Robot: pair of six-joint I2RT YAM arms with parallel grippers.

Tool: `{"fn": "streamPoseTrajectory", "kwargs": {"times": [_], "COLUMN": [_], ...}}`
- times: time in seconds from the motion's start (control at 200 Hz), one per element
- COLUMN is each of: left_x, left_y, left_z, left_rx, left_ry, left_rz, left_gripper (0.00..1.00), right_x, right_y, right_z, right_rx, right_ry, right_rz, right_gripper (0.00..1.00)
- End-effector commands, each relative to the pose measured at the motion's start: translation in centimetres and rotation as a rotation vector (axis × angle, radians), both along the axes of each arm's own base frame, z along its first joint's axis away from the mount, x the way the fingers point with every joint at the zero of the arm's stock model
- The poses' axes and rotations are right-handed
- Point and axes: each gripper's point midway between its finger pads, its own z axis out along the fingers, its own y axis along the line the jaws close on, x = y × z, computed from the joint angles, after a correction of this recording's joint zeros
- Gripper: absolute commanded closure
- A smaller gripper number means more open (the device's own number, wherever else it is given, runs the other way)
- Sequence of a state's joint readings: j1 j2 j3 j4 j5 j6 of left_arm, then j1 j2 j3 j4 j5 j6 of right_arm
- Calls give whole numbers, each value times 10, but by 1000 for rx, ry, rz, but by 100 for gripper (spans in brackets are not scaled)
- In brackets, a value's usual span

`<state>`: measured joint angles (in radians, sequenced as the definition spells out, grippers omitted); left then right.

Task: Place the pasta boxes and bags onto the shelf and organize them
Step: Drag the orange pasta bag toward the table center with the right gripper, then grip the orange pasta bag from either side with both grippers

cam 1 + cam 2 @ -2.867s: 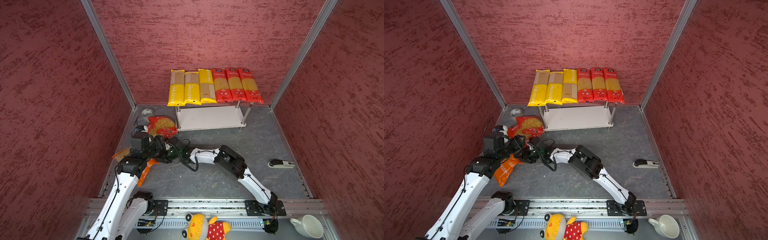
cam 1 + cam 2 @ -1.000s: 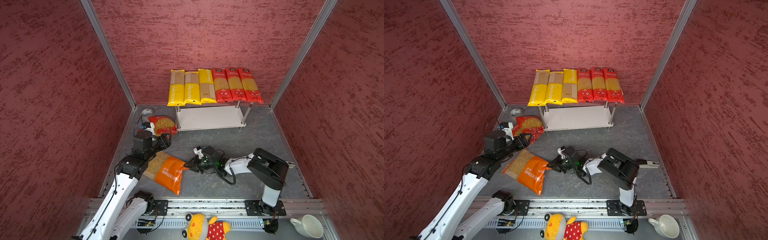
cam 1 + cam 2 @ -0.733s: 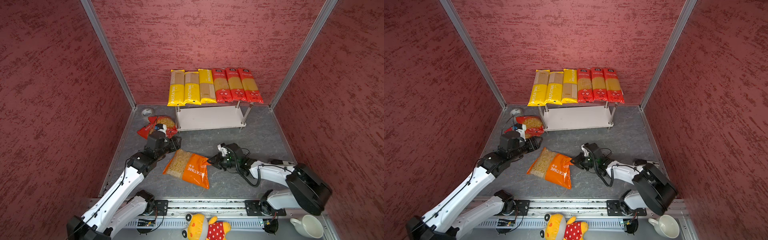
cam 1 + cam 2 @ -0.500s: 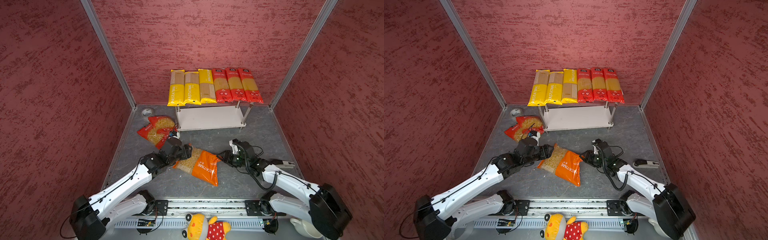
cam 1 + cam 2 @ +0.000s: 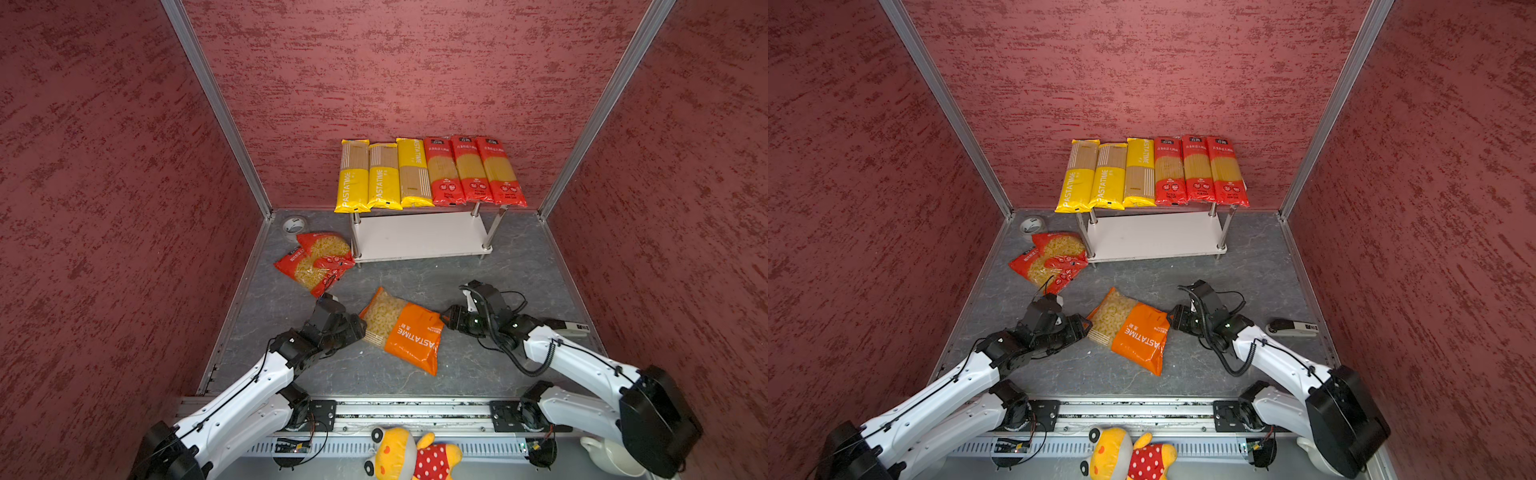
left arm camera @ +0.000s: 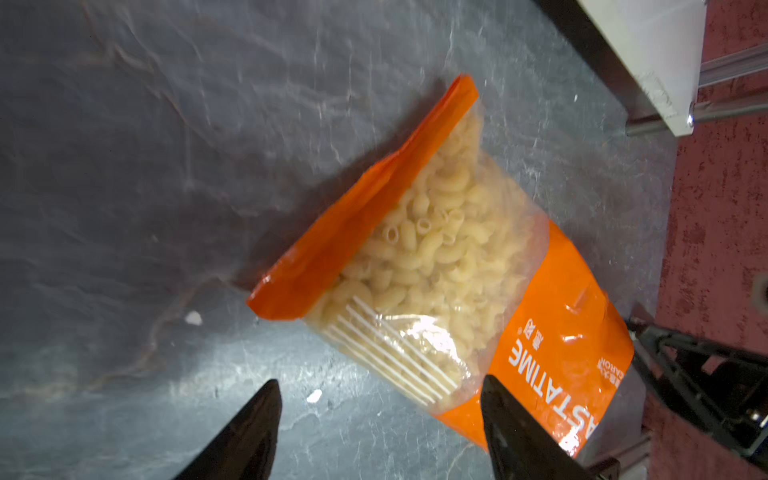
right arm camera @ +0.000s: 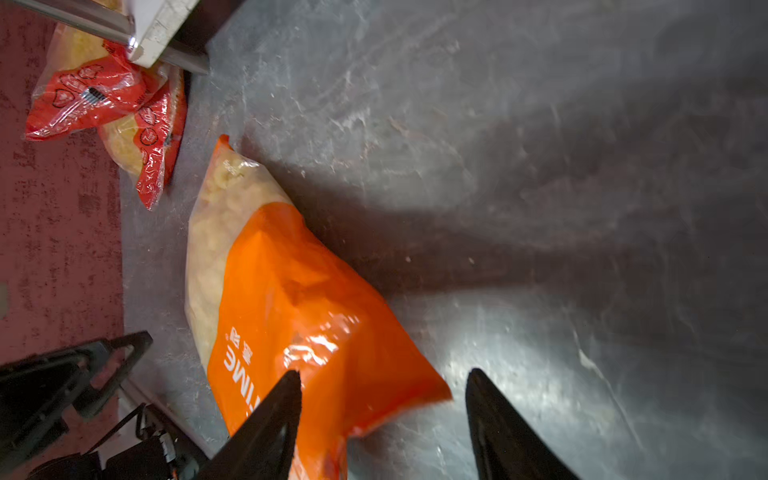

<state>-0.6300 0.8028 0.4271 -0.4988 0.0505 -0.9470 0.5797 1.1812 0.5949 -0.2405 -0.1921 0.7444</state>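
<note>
An orange pasta bag (image 5: 405, 330) (image 5: 1133, 328) lies flat on the grey floor in the middle. My left gripper (image 5: 359, 326) (image 6: 380, 388) is open at the bag's clear, pasta-filled end (image 6: 436, 257). My right gripper (image 5: 446, 320) (image 7: 382, 378) is open at the orange end (image 7: 291, 299), whose corner lies loose between the fingers. The shelf (image 5: 419, 239) stands at the back wall, its lower board bare. Three yellow spaghetti packs (image 5: 384, 176) and three red ones (image 5: 473, 170) lie side by side on its top board. Two red pasta bags (image 5: 318, 262) are stacked by the shelf's left leg.
A tape roll (image 5: 294, 224) sits in the back left corner. A black and white stapler-like tool (image 5: 1293, 328) lies near the right wall. A plush toy (image 5: 415, 455) and a white cup (image 5: 602, 455) lie in front of the rail. Red walls close in three sides.
The orange bag has been dragged from the front left to the middle of the floor. My right gripper has opened and let it go. My left arm has followed to the bag's other end.
</note>
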Motion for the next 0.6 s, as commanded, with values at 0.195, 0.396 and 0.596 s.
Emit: {"fn": "streamPoseTrajectory", "kwargs": {"times": [0.195,0.396,0.596], "left_x": [9,42,106], "left_y": [-47,-64,-102], "left_z": [-9,2,32], "left_rx": [-195,-216,-254], "left_ry": [-39,-116,-185], "left_rz": [50,17,-124], "left_gripper": [25,29,30], "right_x": [50,25,-8], "right_y": [58,75,79], "right_z": [0,-15,-11], "right_rx": [81,189,255], "right_ry": [-13,94,120], "right_rz": [132,139,95], "right_gripper": [33,34,35]}}
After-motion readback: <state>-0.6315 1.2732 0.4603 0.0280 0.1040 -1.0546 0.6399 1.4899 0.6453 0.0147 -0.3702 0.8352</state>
